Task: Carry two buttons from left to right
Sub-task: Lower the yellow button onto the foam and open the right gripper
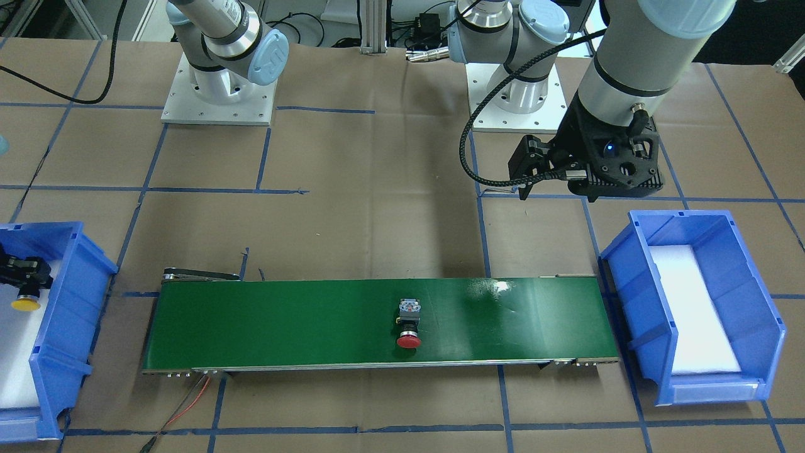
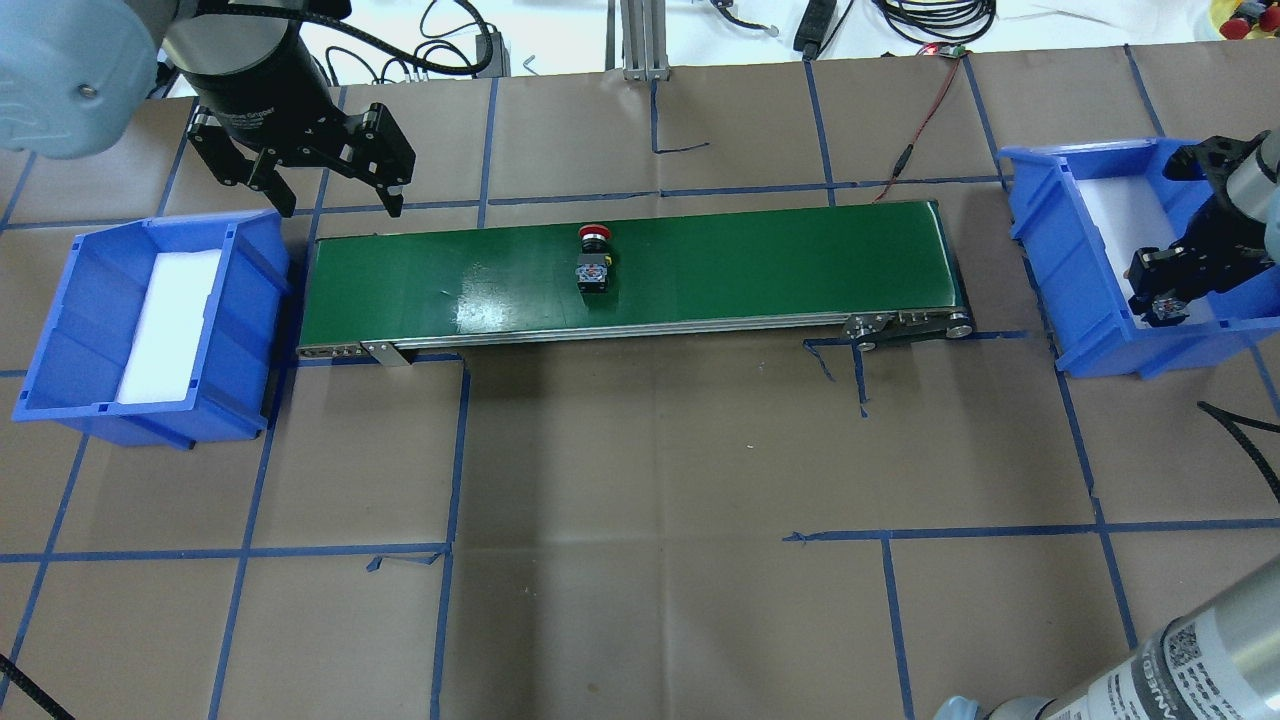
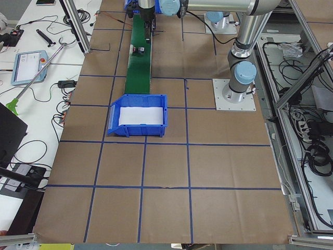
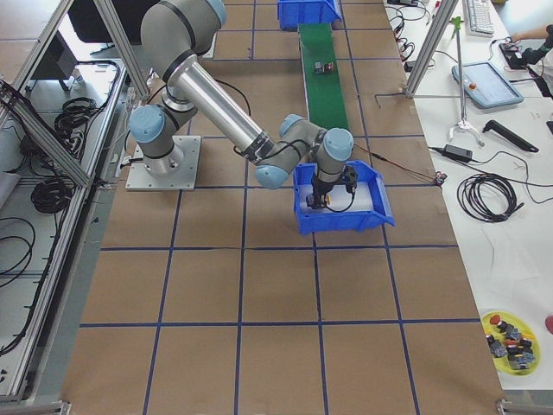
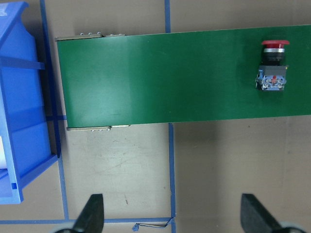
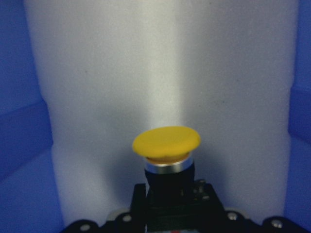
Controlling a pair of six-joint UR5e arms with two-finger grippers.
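We judge the long green conveyor belt ferries parts to the right blue plastic bin, where our right end effector clamps the yellow-capped push-button for release. Our spread, unloaded left end effector hovers far-left, and the red-capped push-button lies mid-belt.

Robot lab: taped table, teach pendant

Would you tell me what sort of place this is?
Likely a robotics lab: a green conveyor belt between two blue plastic bins, a brown paper-covered table gridded with blue tape, and a teach pendant alongside.
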